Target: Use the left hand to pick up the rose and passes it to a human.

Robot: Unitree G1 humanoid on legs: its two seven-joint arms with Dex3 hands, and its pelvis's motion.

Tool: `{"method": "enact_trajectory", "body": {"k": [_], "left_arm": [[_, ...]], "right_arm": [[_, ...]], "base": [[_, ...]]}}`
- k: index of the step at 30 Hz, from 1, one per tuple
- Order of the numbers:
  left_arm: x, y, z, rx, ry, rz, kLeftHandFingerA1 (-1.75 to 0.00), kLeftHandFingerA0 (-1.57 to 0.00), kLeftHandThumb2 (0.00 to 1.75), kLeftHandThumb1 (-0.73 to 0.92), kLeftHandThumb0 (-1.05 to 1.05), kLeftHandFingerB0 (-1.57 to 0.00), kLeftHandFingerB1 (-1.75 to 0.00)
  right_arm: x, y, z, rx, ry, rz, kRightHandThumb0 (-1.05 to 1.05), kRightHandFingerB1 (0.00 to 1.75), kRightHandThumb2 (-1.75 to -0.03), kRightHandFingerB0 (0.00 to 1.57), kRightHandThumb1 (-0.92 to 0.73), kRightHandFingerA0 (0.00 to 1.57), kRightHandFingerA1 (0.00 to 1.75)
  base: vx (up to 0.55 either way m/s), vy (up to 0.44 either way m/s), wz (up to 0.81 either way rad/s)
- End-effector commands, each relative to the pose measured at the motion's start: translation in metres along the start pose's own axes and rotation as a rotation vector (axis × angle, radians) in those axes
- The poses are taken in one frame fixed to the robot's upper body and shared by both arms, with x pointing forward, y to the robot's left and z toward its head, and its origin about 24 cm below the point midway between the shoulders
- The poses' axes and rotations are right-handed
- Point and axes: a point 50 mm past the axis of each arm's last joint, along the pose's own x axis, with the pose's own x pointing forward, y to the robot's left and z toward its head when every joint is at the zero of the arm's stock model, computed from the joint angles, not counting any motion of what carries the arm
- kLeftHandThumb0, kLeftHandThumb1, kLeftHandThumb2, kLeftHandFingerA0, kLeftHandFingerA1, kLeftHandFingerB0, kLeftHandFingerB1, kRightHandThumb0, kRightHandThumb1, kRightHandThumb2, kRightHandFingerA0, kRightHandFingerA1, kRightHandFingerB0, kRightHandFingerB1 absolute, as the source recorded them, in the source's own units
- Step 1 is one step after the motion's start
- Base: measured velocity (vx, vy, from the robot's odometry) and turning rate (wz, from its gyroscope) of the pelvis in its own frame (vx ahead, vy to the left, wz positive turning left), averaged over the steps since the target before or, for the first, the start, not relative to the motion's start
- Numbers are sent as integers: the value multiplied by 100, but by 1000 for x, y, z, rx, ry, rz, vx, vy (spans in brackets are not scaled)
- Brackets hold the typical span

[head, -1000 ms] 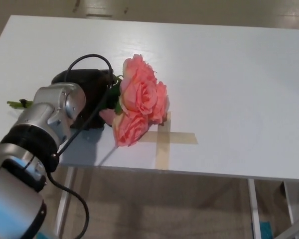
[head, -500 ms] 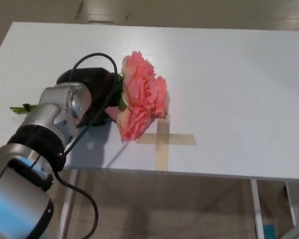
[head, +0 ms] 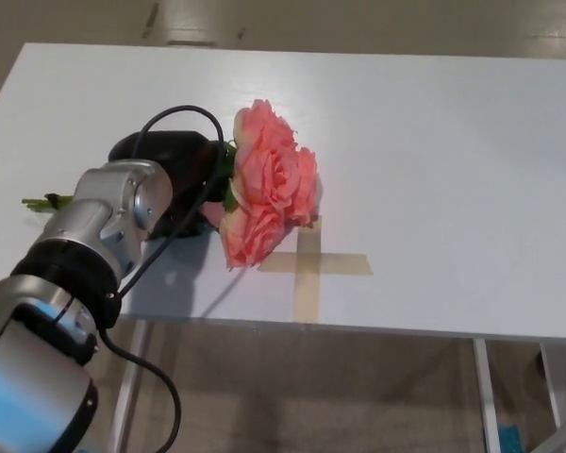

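Note:
A bunch of pink roses (head: 269, 184) with green leaves lies on the white table (head: 434, 151), its blooms pointing right over a tape cross (head: 309, 264). My left hand (head: 174, 175), black, is shut on the stem right behind the blooms. The green stem end (head: 42, 202) sticks out to the left past my silver wrist (head: 108, 222). My right hand does not show.
The table's front edge (head: 358, 328) runs just below the tape cross, with floor and a table leg (head: 486, 396) beneath. A black cable (head: 170, 118) loops over my left hand.
The roses have stayed on the table in my left hand; the view has shifted a little downward.

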Motion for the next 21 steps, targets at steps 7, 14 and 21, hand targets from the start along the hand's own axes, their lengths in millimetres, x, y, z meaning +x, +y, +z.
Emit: {"method": "enact_trajectory", "body": {"k": [7,14,21], "left_arm": [[-9,23,11,71,-168,124,-147,-67,62,68,-20,-66,-45],[-18,48,26,28,-285,235,-152,-68,62,70,-19,-85,-54],[-30,76,29,-175,-358,305,-133,-80,66,80,-24,-87,-56]], "right_arm": [[-2,-1,-14,-5,34,10,-35,42,-58,55,-62,67,46],[-5,-3,-32,-16,71,8,-35,43,-58,56,-62,67,46],[-7,1,-41,-29,97,11,-38,44,-59,57,-59,68,47]], "base": [[0,0,0],[0,0,0],[0,0,0]]}}
